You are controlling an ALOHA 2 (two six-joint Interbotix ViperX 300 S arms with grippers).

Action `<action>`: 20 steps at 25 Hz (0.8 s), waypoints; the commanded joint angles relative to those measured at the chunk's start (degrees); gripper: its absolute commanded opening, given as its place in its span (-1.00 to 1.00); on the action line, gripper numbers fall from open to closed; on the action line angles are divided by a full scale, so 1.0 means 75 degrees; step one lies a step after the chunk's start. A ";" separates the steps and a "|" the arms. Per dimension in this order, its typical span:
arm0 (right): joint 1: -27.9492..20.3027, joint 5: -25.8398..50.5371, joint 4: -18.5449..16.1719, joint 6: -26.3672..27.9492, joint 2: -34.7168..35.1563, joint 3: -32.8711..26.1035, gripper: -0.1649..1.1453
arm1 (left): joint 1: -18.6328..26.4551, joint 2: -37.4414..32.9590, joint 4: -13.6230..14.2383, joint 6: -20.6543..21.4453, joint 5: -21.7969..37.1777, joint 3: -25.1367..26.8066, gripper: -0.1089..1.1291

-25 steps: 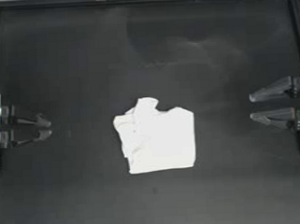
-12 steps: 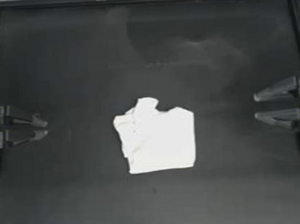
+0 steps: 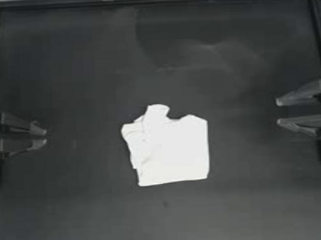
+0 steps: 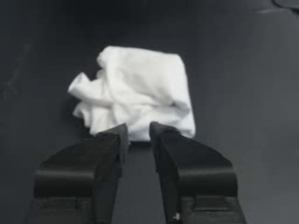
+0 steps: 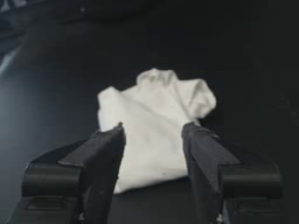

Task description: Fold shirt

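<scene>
The dark worktop fills the view from above, and both arms are drawn back to its sides, well apart from the cloth in the middle. The right hand sits at the right edge, level with the upper part of the cloth, its two jaws pointing inward with a wide gap between them and nothing held; in its own wrist view the right hand looks straight across at the cloth, the pale fabric showing through the gap. The left hand sits at the left edge, also pointing inward, with its jaws spread to a narrower gap and gripping nothing; in its wrist view the left hand has only a slim opening between the tips. The shirt lies a little below the middle of the worktop, between the two hands and touched by neither. It is folded into a compact, roughly upright block: the right side and lower edge are smooth and fairly straight, while the left side is bunched in crumpled layers and a rounded lump sticks out at the top. From the left wrist the shirt shows that wrinkled side nearest.
</scene>
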 commanded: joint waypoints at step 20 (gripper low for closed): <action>-0.0199 0.0270 -0.0375 -0.0012 -0.0445 0.0094 0.47 | 0.0340 -0.0820 0.0023 0.0012 -0.0035 0.0352 0.26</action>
